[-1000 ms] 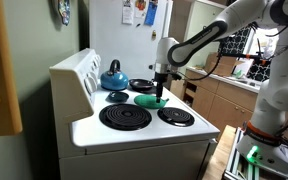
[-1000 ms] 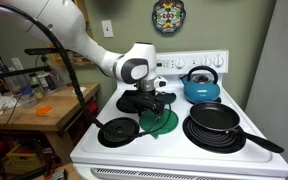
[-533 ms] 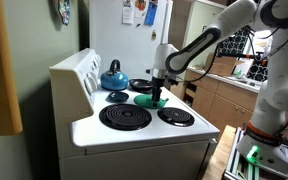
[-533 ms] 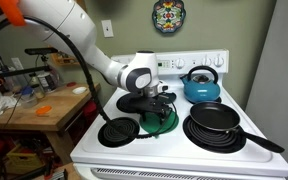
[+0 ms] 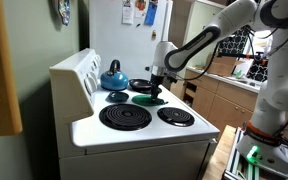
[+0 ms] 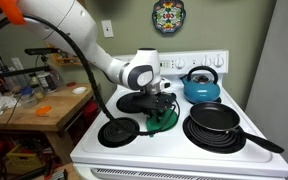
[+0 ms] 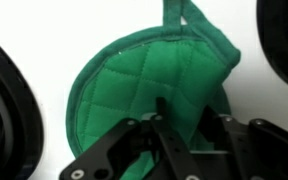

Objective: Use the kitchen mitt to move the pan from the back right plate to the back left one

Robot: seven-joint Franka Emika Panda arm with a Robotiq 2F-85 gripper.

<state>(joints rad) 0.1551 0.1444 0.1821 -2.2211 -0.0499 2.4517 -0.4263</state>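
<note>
The teal-green kitchen mitt (image 7: 124, 80) lies in the middle of the white stove, seen in both exterior views (image 5: 147, 99) (image 6: 166, 121). My gripper (image 7: 184, 108) stands straight down on it (image 5: 159, 93) (image 6: 159, 108). Its jaws are drawn in, with a fold of the fabric bunched between the fingers. The black pan (image 5: 142, 85) sits on the burner just beyond the gripper; in an exterior view the pan (image 6: 212, 120) shows its handle pointing to the stove's near corner. The back left one (image 5: 117, 96), a large coil burner, lies bare to the left of the kettle.
A blue kettle (image 5: 112, 75) (image 6: 201, 85) stands by the control panel. A large bare coil (image 5: 125, 117) and a small burner (image 5: 176, 116) (image 6: 117, 131) flank the mitt. A wooden table (image 6: 44, 105) with clutter stands beside the stove.
The jaws have closed in from wide open onto the mitt, and its fabric has bunched up between them. The arm settled slightly lower. Pan and kettle have not moved.
</note>
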